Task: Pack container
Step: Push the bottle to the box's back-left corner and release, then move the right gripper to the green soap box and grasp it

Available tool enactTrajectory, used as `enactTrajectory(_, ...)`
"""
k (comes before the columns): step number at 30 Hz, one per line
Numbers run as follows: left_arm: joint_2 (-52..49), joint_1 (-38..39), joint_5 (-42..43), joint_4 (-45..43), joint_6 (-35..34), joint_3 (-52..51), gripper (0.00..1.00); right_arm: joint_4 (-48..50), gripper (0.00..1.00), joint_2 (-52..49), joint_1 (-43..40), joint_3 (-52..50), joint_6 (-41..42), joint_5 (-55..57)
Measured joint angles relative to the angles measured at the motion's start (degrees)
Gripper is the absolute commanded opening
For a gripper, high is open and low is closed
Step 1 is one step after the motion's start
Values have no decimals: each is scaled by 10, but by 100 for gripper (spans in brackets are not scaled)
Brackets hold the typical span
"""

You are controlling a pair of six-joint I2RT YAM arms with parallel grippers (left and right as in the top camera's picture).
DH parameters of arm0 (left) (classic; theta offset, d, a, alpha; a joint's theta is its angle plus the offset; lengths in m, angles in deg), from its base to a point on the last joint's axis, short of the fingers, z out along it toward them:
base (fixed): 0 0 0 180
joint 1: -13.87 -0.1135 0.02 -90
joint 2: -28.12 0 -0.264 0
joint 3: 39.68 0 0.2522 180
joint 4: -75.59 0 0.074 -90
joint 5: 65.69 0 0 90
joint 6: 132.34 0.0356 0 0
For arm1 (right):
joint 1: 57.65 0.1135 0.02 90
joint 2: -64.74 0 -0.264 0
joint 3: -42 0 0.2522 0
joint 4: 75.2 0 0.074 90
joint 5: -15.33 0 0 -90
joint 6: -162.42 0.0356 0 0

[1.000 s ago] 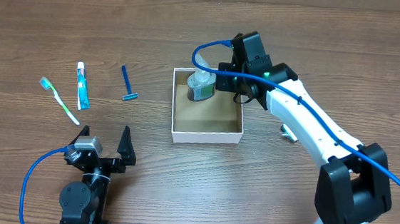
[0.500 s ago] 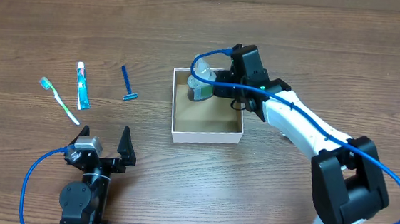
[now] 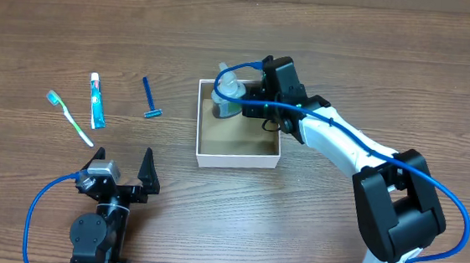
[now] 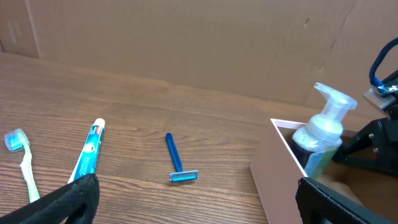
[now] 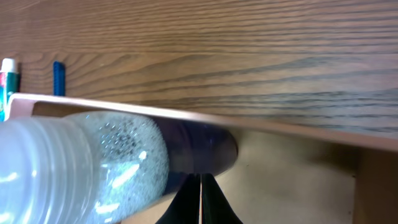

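Wooden table [image 3: 351, 40]: right gripper [image 3: 241, 101], closed, presses against foam pump bottle [image 3: 224, 91] beside container [image 3: 237, 158] wall.

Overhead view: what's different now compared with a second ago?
The right pincer moved left, and the pump bottle and the container shifted slightly left with it. The bottle stands in the container's far left corner. The toothbrush, toothpaste, razor and left pincer stayed put.
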Motion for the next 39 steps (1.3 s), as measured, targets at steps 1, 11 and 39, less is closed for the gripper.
enactTrajectory(1, 0, 0, 0, 0, 0, 0, 100, 1, 4, 0, 3, 0, 1, -1)
enactTrajectory(11, 0, 0, 0, 0, 0, 0, 100, 15, 4, 0, 9, 0, 10, -35)
enactTrajectory(39, 0, 0, 0, 0, 0, 0, 100, -334, 56, 77, -29, 238, -138, -31)
